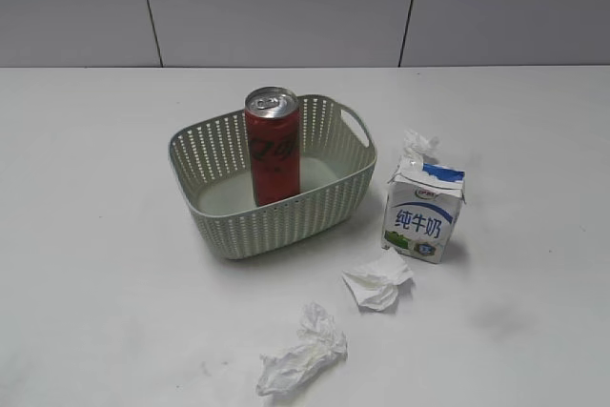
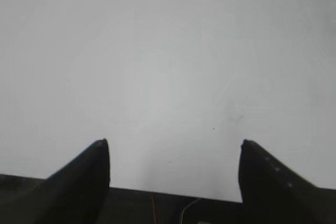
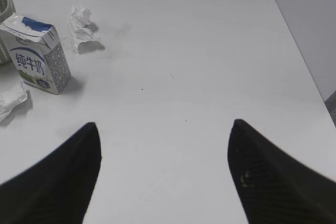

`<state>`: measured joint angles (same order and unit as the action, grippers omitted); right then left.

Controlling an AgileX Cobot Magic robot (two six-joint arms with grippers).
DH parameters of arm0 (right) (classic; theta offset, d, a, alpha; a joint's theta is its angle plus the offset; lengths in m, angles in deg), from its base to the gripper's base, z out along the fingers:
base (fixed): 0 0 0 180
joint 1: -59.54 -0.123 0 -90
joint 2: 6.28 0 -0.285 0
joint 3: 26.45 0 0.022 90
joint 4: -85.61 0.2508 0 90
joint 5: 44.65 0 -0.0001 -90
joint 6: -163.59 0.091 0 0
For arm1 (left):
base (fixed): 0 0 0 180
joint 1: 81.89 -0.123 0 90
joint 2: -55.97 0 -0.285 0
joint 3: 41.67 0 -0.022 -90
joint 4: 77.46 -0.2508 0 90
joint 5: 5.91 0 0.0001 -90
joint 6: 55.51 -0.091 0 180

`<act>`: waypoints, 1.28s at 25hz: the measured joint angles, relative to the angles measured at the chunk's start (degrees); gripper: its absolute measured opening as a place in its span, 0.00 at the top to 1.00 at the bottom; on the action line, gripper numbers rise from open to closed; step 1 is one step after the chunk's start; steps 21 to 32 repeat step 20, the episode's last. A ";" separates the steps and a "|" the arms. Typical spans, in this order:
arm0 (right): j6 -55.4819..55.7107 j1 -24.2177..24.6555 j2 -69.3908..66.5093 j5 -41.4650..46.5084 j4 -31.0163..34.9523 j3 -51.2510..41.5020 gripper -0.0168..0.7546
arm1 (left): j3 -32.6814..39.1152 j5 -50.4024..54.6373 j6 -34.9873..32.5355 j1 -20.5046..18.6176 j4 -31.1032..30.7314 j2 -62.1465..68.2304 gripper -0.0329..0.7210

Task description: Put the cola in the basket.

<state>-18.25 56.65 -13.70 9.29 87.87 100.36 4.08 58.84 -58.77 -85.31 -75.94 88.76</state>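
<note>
Inside the pale green basket (image 1: 224, 221), near the middle of the white table (image 1: 86, 283), the red cola can (image 1: 274, 150) stands upright on the basket floor, its silver top rising above the perforated rim; neither hand touches it. Just to the right of the basket stands a white-and-blue milk carton (image 1: 424, 212), apart from the basket wall; one crumpled tissue (image 1: 416, 147) lies behind the carton, a second (image 1: 378, 281) lies just in front of it, and a third (image 1: 300, 352) lies nearer the front edge. From the left wrist view, the left hand (image 2: 173, 142) hovers over bare table with its two dark fingers spread wide, holding nothing; from the right wrist view, the right hand (image 3: 164, 123) is likewise spread and unloaded above the table, with the carton off to its left.
</note>
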 joint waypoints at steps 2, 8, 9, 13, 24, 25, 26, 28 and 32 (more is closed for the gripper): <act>0.00 0.00 0.00 0.00 0.00 0.00 0.24 | 0.53 -1.52 0.00 0.00 0.00 -3.12 0.19; 0.00 0.00 0.00 0.00 0.00 0.00 0.24 | 2.17 -4.13 0.00 0.00 0.00 -10.50 0.19; 0.00 0.00 0.00 0.00 0.00 0.00 0.24 | 2.17 -4.18 0.00 0.00 0.05 -11.66 0.19; 0.00 0.00 0.00 0.00 0.00 0.00 0.24 | 2.17 -4.23 0.00 0.00 0.05 -16.04 0.19; 0.00 0.00 0.00 0.00 0.00 0.00 0.24 | 2.17 -4.23 0.00 0.00 0.05 -24.33 0.21; 0.00 0.00 0.00 0.00 0.00 0.00 0.24 | 2.17 -4.23 0.00 0.00 0.05 -24.33 0.21; 0.00 0.00 0.00 0.00 0.00 0.00 0.24 | 2.17 -4.23 0.00 0.00 0.05 -24.33 0.21; 0.00 0.00 0.00 0.00 0.00 0.00 0.24 | 2.17 -4.23 0.00 0.00 0.05 -24.33 0.21; 0.00 0.00 0.00 0.00 0.00 0.00 0.24 | 2.17 -4.23 0.00 0.00 0.05 -24.33 0.21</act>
